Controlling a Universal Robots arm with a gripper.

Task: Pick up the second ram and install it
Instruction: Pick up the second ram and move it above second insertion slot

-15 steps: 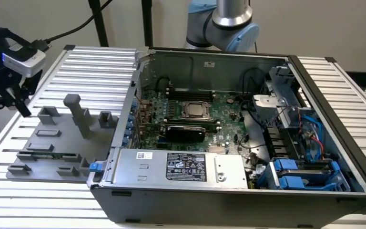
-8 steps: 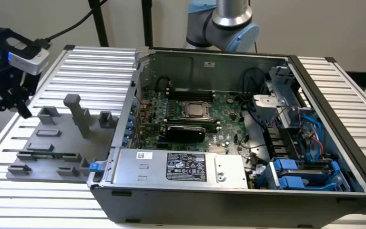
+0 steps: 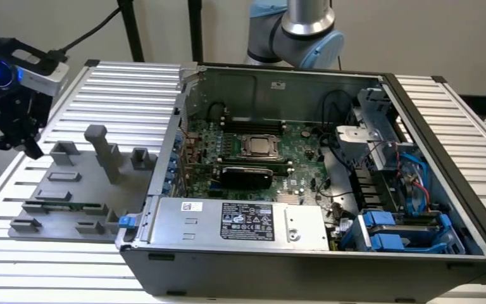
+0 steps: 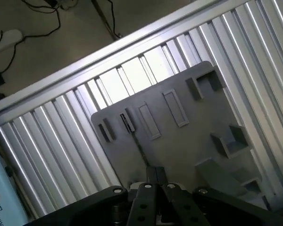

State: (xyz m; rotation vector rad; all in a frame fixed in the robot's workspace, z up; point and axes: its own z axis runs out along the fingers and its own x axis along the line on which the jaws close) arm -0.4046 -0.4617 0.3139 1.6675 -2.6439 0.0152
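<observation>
Exterior view: thin green second ram [image 3: 64, 206] in blocky grey plastic fixture [image 3: 83, 185]

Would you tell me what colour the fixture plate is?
The fixture plate is grey; wrist view shows best.

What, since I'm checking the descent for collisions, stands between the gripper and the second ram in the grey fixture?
Nothing visible. The gripper hangs above the grey fixture, to the exterior view's left; the second ram lies in a slot along its near edge, with open air between them.
</observation>
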